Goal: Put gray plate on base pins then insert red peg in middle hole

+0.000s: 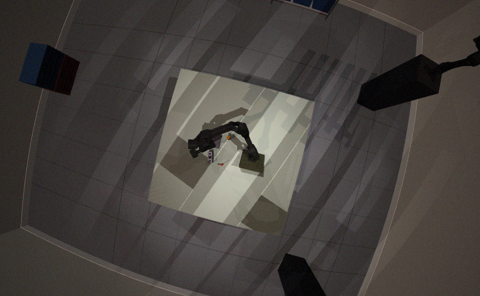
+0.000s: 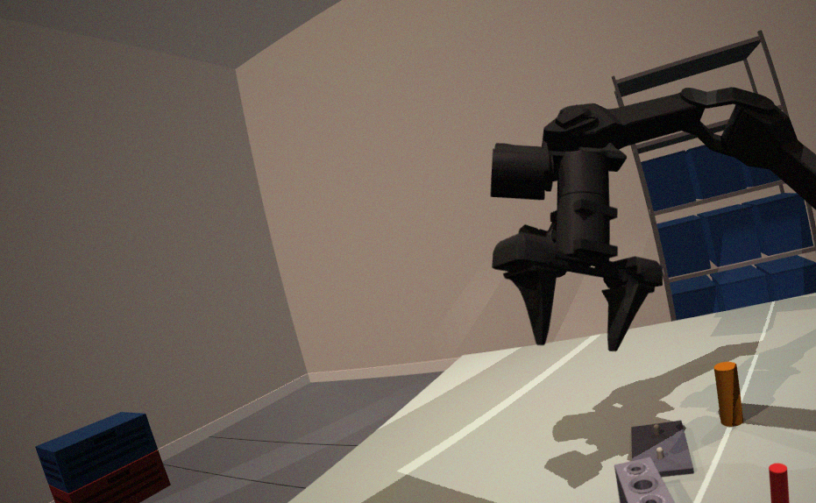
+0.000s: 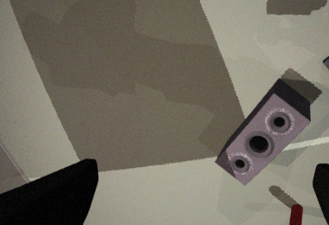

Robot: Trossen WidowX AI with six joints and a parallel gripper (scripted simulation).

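Note:
The gray plate (image 1: 210, 157) (image 2: 639, 477) (image 3: 281, 141), a thick block with three holes facing up, lies on the table beside the base, off its pins. The base (image 1: 217, 142) (image 2: 676, 450) is a flat dark gray slab with two short pale pins upright. The red peg (image 1: 221, 164) (image 2: 777, 483) (image 3: 296, 216) stands upright on the table and is cut off by the lower edge in the second scene and wrist views. My gripper (image 2: 577, 347) (image 3: 207, 174) is open and empty, fingers pointing down, high above the table. In the top view the arm hides its fingertips partly.
An orange cylinder (image 1: 228, 137) (image 2: 727, 393) stands upright close to the base, on the side toward the arm's mount. The arm's shadow falls across the table (image 1: 212, 198) and part of the base. Stacked crates (image 1: 48, 68) (image 2: 104, 459) and a shelf with blue bins (image 2: 739, 231) are beyond the table.

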